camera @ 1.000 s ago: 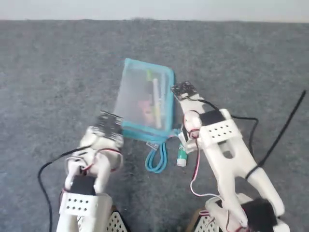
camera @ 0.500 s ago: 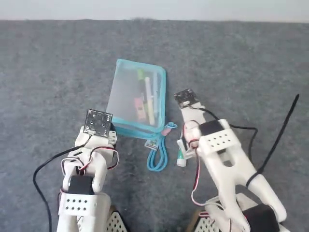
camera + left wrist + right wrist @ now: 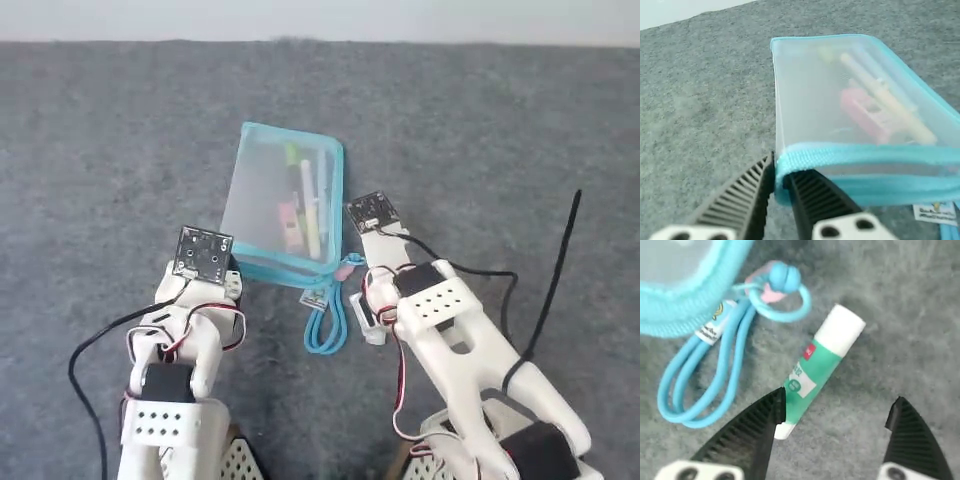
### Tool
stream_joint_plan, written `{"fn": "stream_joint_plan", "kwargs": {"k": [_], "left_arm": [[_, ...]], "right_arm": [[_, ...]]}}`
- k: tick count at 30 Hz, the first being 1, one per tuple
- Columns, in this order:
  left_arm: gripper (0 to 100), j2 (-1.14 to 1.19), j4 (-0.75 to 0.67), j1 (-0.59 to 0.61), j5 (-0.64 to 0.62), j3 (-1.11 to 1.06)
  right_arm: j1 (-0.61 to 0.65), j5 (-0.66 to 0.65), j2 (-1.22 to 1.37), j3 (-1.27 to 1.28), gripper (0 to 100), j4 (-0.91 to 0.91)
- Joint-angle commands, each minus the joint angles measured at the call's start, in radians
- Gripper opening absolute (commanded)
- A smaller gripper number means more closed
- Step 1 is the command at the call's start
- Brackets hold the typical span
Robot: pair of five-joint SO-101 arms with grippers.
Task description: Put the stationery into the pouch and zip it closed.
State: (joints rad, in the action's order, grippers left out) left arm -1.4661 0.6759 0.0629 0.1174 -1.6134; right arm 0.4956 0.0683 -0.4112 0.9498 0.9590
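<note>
Right now the pouch (image 3: 285,205) lies flat near the middle of the grey surface (image 3: 500,130), its see-through face up. Inside it are pens (image 3: 880,95) and a pink item (image 3: 865,112), lying side by side.

The left arm comes in from 7 o'clock of the pouch. The left hand (image 3: 780,172) is clenched on the pouch's near corner, with the teal zip edge pinched between its two ribbed fingers.

At the pouch's 5 o'clock corner sits the zip pull (image 3: 782,277), a blue bead with a pink tag on a small ring. From the same edge a blue cord loop (image 3: 325,325) trails out toward 6 o'clock and rests flat on the surface.

Just beside the cord, at 5 o'clock from the pouch, the glue stick (image 3: 815,370) lies on its side outside the pouch, green with a white cap. The cap end points toward the pouch.

The right arm comes in from 5 o'clock and hangs over the glue stick. The right hand (image 3: 838,399) is released, its fingers spread wide. One fingertip is at the stick's base end; whether it touches cannot be told. The other finger stands well apart over bare surface.
</note>
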Motion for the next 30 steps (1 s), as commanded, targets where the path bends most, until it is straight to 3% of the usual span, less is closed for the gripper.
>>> {"fn": "stream_joint_plan", "kwargs": {"k": [1,6,16,20,26,30], "left_arm": [[1,-0.003,-0.021,-0.006,-0.003,0.053],[1,-0.003,-0.021,-0.006,-0.003,0.053],[1,-0.003,-0.02,-0.006,-0.003,0.053],[1,-0.003,-0.02,-0.006,-0.003,0.053],[1,-0.003,-0.017,0.0,-0.003,0.051],[1,-0.003,-0.018,0.002,-0.003,0.051]], "right_arm": [[0.007,0.009,0.054,-0.005,29.2,-0.024],[-0.021,0.005,0.147,-0.009,18.5,-0.065],[-0.308,0.003,0.154,-0.041,17.7,-0.056],[-0.355,-0.005,0.154,-0.068,18.0,-0.056],[-0.352,-0.261,0.154,-0.063,18.1,-0.039],[-0.351,-0.336,0.15,-0.081,19.0,0.03]]}}
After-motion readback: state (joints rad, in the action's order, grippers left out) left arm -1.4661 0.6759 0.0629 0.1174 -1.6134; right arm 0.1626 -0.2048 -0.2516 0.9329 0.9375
